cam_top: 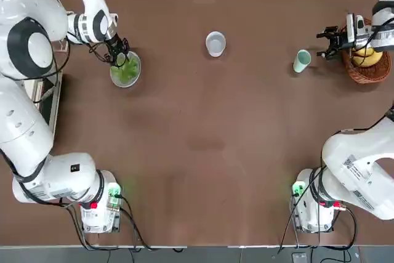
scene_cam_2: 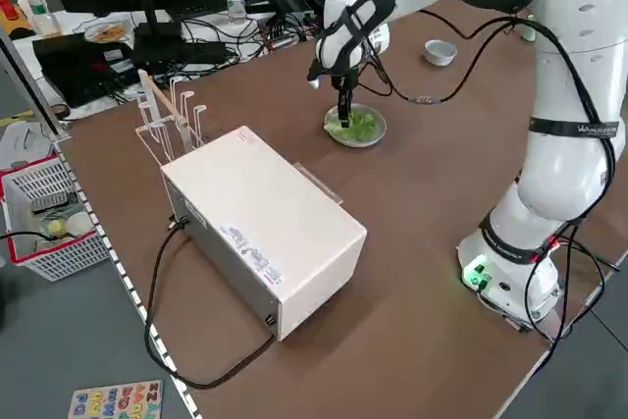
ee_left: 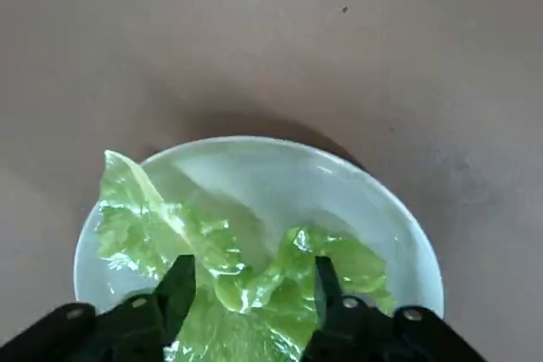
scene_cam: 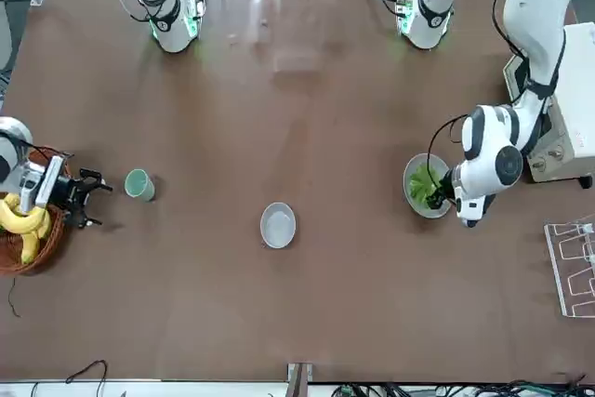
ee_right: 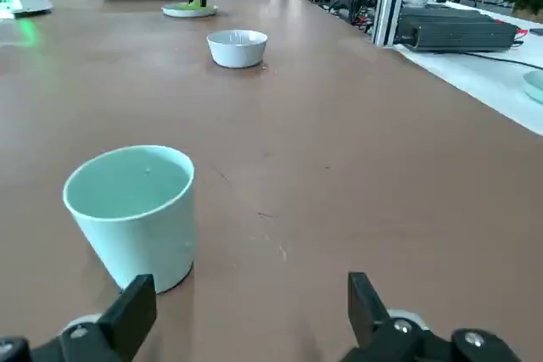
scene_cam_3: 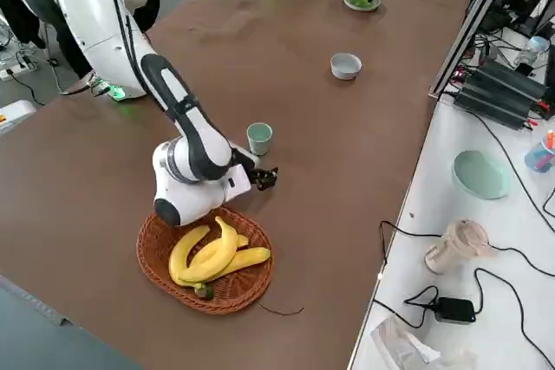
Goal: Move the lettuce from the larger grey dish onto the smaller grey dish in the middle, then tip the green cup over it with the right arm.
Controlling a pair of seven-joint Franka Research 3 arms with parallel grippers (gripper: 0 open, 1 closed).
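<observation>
1. lettuce (ee_left: 229, 328) is lying in the larger grey dish (ee_left: 399, 252), its frilly leaves spreading toward the rim.
2. we are holding the left gripper (ee_left: 252, 267) low over that dish, its two fingers standing apart with leaf showing between them; we are seeing no firm pinch.
3. the smaller grey dish (cam_top: 215, 44) is sitting upright near the table's middle, between the larger dish and the green cup (ee_right: 140, 218).
4. the cup is standing upright, its mouth facing up, and we are seeing bare wall inside.
5. we are keeping the right gripper (ee_right: 251, 279) near the cup, its fingers spreading wide and holding nothing.
6. under the right arm's wrist, bananas (scene_cam_3: 212, 257) are resting in a wicker basket (scene_cam_3: 147, 253).
</observation>
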